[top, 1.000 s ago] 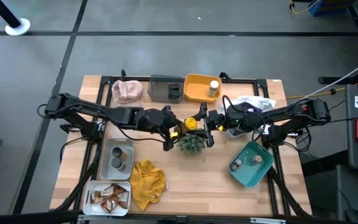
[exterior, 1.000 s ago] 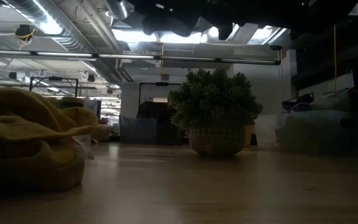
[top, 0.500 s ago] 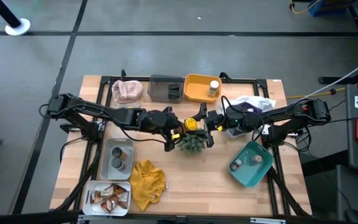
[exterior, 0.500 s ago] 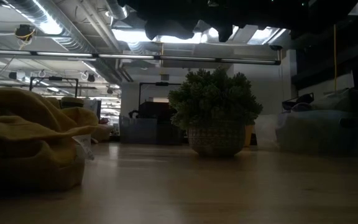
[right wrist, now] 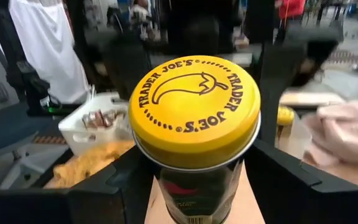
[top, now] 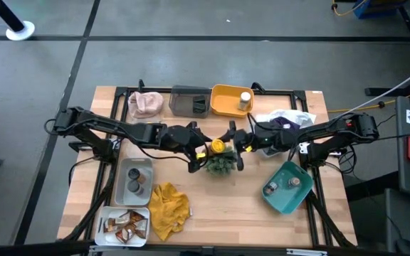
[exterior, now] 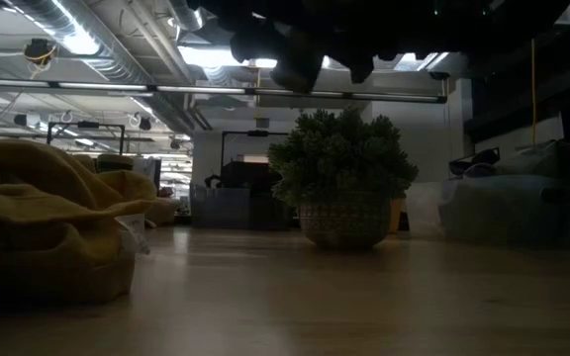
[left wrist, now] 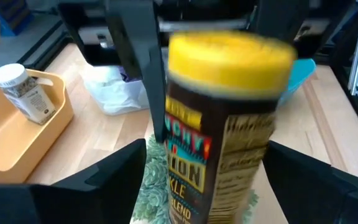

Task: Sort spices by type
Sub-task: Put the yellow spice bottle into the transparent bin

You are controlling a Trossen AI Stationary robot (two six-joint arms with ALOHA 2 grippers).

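Mid-handover above the worktop centre: right gripper pinches the yellow-lidded jar; left gripper stands spread around it. Sorting partly done: white-capped jar in the orange bin at the far edge, packets in the near-left tray; this jar remains unplaced.

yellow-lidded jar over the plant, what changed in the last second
The right gripper dipped slightly, keeping the yellow-lidded jar clamped. The left gripper opened and now only flanks the jar in the left wrist view, a handover. The plant, mustard cloth and trays are unmoved.
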